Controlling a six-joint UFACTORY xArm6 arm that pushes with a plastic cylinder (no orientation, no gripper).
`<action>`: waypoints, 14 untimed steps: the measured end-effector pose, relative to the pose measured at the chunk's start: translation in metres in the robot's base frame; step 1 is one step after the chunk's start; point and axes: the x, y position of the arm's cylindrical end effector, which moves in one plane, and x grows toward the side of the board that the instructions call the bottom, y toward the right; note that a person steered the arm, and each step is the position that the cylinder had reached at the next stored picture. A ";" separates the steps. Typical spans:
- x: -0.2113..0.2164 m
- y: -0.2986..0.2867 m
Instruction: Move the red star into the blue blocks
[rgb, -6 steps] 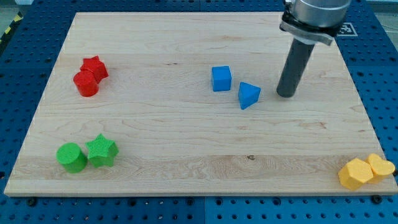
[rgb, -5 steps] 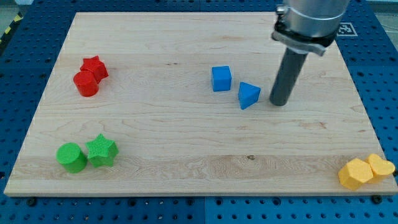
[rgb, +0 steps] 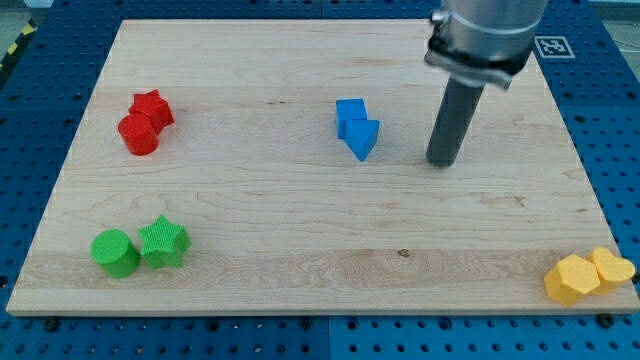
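The wooden board (rgb: 300, 220) (pale, grained) carries red, blue, green, yellow blocks.

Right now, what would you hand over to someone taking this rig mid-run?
My tip rests on the board to the view's right of the blue blocks, apart from them.
The blue cube and blue triangular block touch, near the board's middle.
The red star sits far off at the view's upper left, against the red cylinder.
Done: nothing on the star yet.
Left: get round behind the star, likely from the view's left, and push it across to the blue pair without dragging the red cylinder along.
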 end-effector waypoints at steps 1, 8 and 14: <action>-0.079 -0.006; -0.172 -0.302; -0.021 -0.294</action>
